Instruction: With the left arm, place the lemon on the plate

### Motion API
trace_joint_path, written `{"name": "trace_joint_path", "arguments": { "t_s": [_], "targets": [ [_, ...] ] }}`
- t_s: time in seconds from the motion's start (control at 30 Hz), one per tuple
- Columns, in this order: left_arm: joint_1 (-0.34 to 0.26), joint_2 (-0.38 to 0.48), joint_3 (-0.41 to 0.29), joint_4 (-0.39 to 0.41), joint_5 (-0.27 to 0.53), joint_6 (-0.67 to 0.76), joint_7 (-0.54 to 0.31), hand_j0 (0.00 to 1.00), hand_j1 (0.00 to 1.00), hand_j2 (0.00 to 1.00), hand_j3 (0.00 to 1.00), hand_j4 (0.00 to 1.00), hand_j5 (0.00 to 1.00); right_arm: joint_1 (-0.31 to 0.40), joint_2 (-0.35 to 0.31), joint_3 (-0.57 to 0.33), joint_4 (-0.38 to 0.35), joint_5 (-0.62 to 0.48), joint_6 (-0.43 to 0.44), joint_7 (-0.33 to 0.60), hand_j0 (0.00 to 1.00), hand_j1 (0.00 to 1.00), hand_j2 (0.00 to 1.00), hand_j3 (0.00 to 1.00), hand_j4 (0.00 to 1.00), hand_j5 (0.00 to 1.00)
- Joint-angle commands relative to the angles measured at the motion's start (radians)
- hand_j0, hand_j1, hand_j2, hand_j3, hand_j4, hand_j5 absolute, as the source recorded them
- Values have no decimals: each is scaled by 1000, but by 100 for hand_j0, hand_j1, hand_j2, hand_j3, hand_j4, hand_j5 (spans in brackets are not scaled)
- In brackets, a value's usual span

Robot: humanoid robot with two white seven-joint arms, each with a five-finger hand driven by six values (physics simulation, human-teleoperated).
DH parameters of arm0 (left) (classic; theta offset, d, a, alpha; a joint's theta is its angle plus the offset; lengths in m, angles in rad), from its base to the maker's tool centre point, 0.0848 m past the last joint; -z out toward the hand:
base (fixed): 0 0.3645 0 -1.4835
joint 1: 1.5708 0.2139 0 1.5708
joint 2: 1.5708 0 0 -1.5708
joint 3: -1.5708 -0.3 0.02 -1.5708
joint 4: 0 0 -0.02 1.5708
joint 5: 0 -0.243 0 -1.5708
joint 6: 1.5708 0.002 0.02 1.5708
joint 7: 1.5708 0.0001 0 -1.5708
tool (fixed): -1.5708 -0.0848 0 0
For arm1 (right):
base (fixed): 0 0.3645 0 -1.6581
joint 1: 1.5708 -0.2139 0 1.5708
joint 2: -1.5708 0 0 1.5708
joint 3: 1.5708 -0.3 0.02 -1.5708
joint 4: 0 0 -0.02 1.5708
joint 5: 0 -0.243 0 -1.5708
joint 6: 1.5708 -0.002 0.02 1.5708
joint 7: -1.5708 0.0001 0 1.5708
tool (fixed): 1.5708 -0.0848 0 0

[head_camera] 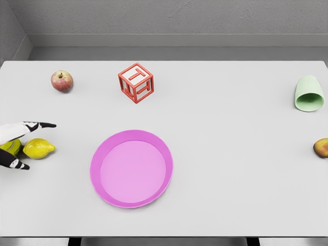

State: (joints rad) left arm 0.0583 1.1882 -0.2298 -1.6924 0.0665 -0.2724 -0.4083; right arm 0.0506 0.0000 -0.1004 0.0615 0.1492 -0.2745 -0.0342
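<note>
Left hand point(15, 143) enters at the far left edge, its fingers spread wide around the lemon point(39, 148) without closing on it; one finger reaches out above the fruit, another lies below it. A second yellow-green fruit point(9, 147) sits partly hidden behind that hand. Further back is a red apple point(62, 81). Nothing lies between the lemon and the pink plate point(131, 168) near the middle. Behind the plate stands a red open-frame cube point(136, 82) showing a letter T. At right, a pale green cup point(309, 94) lies on its side, and another fruit point(321, 147) is cut by the edge. The surface point(230, 154) is plain white, with grey walls behind.
</note>
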Motion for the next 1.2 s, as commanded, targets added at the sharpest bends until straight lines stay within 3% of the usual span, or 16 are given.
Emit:
{"name": "trace_joint_path", "arguments": {
  "t_s": [0.0,0.27,0.43,0.5,1.17],
  "targets": [
    [0,1,-11,0,4,1,0,100,100,100,100,100,100,0,0,-1,0,0,0,-1,100,100,100,100,100,100],
    [-12,-19,-13,14,3,2,0,100,100,100,100,100,100,0,0,1,0,0,0,0,100,100,100,100,100,100],
    [-94,-33,-100,49,3,2,0,100,100,100,100,100,100,0,0,1,0,0,0,0,100,100,100,100,100,100],
    [-100,-33,-106,53,3,2,0,100,100,100,100,100,100,0,0,-1,0,0,0,0,100,100,100,100,100,100],
    [-103,-53,-120,59,1,27,0,100,100,100,100,100,100,0,0,-1,0,0,0,0,100,100,100,100,100,100]
  ]
}}
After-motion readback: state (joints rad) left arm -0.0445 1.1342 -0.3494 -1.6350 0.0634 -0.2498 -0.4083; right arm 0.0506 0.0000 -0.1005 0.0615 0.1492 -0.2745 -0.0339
